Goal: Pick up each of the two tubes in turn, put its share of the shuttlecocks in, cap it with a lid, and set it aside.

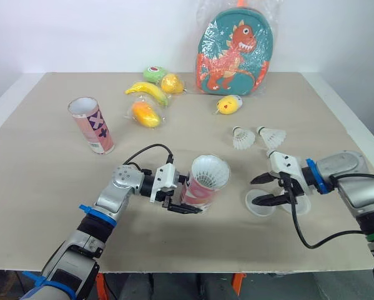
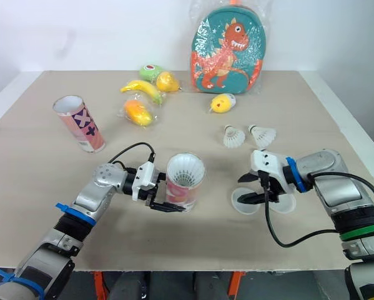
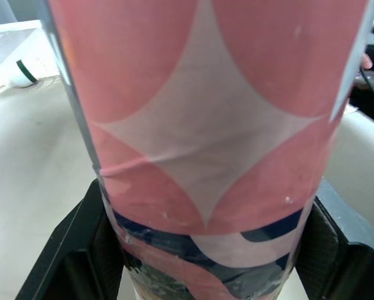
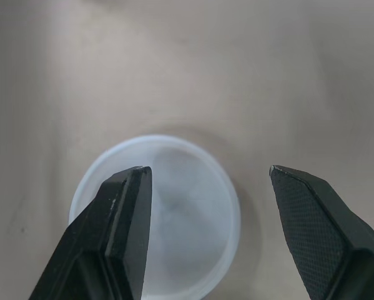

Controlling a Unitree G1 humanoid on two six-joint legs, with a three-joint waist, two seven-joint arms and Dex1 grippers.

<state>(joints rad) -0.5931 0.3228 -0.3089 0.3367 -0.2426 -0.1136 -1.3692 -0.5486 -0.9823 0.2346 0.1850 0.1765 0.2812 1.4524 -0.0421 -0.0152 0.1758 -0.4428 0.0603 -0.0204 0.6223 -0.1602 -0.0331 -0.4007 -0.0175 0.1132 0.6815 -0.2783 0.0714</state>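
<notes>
While my left gripper [image 1: 183,203] clamps the pink tube [image 1: 205,186], shuttlecock feathers [image 1: 210,170] showing at its mouth, my right gripper [image 4: 206,169] hangs spread wide over the translucent lid [image 4: 174,215] just right of that tube. I should straddle its rim squarely, pinch gently and lift it level.

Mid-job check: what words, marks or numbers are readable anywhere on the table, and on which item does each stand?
"X" and "+": dark marks, one above the other, on the side of the standing tube.
held tube: pink, white and dark blue shapes, no lettering readable.
backpack: a dinosaur picture, no words readable.
lid: plain, nothing written on it.
</notes>
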